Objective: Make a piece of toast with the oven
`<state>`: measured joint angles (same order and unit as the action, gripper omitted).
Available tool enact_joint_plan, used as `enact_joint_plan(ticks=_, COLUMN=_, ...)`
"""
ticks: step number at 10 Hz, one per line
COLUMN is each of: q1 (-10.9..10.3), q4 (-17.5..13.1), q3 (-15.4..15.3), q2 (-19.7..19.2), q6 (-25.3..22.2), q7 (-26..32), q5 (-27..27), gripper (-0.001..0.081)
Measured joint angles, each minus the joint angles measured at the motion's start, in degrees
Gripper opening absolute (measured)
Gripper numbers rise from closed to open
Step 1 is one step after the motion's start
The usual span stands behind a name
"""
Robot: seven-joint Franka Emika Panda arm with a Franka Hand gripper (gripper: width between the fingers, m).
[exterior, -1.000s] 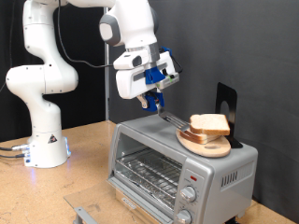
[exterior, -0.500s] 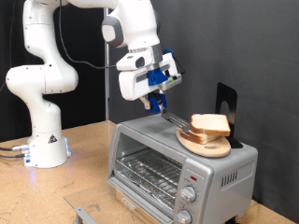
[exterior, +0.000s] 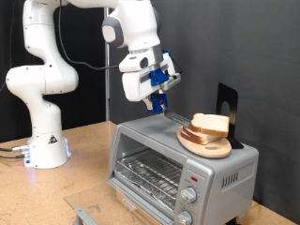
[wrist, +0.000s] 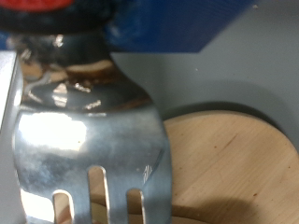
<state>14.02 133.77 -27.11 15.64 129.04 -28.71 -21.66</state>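
Observation:
The silver toaster oven [exterior: 178,169] stands on the wooden table, and its wire rack shows through the open front. On its top a round wooden plate [exterior: 204,143] carries the pale bread slices [exterior: 211,123]. My gripper [exterior: 157,97] hangs above the oven's top, to the exterior view's left of the plate. It is shut on a metal spatula [exterior: 172,119] that slants down towards the plate. In the wrist view the spatula's slotted head fills much of the picture, with the plate [wrist: 234,168] just beyond them. The bread's edge just shows at the bottom of the wrist view.
A black stand [exterior: 225,103] rises behind the plate on the oven's top. The robot's white base [exterior: 42,141] stands on the table at the exterior view's left. The grey handle of the oven's open door is at the front. A dark curtain is behind.
My gripper with the spatula has shifted a little towards the exterior view's right. The bread, plate and oven have not moved.

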Motion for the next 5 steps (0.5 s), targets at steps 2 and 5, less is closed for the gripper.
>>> enact_joint_plan(ticks=2, q1=0.01, q4=-0.91, q3=-0.03, q2=-1.05, q6=0.07, q7=-0.33, q5=0.0, gripper=0.044)
enact_joint_plan(ticks=5, q1=0.02, q4=-3.92, q3=-0.84, q2=-4.21, q6=0.06, q7=-2.79, q5=0.4, gripper=0.044)
